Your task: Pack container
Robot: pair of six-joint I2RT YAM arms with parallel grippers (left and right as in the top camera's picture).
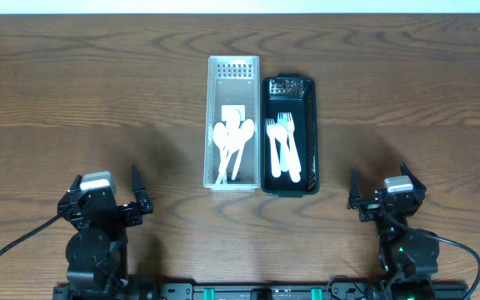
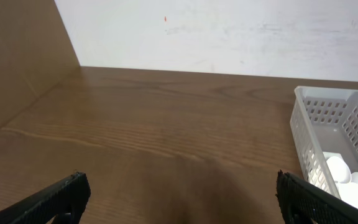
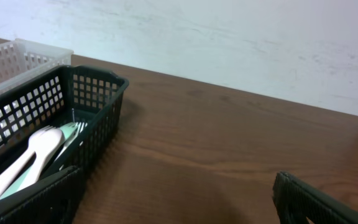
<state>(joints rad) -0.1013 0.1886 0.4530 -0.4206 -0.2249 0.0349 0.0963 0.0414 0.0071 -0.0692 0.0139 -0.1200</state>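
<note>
Fingers point(image 2: 55, 200) of the left end effector point(image 1: 107, 177) stand spread wide with nothing between them, high over the bench point(image 1: 73, 92), at the near left of the white basket point(image 1: 232, 69) and well apart from it. The right end effector point(image 1: 379, 173) is spread just as wide and also holds nothing, at the near right of the white basket, beyond the black basket point(image 1: 290, 85).

The white basket is a long slatted tray in the middle of the bench, lying lengthwise away from the arms. White spoons point(image 1: 232, 142) lie in its nearer half, bowls toward its middle. The black basket lies parallel on its right side, close against it; whether the walls touch cannot be told. Forks point(image 1: 283, 146), white and pale green, lie inside the black one, tines toward the far end.

The bench is dark brown wood grain, flat and matt. Broad bare wood runs left of the white basket, and as much lies right of the black one. A strip of bare wood separates the baskets' near ends from both arms. Behind the white basket's far end a pale wall point(image 2: 229, 31) rises at the bench edge. Far left of the white basket a plain brown panel point(image 2: 17, 62) stands along the bench side. Black cables point(image 1: 7, 250) trail from the arm bases at the near edge.
</note>
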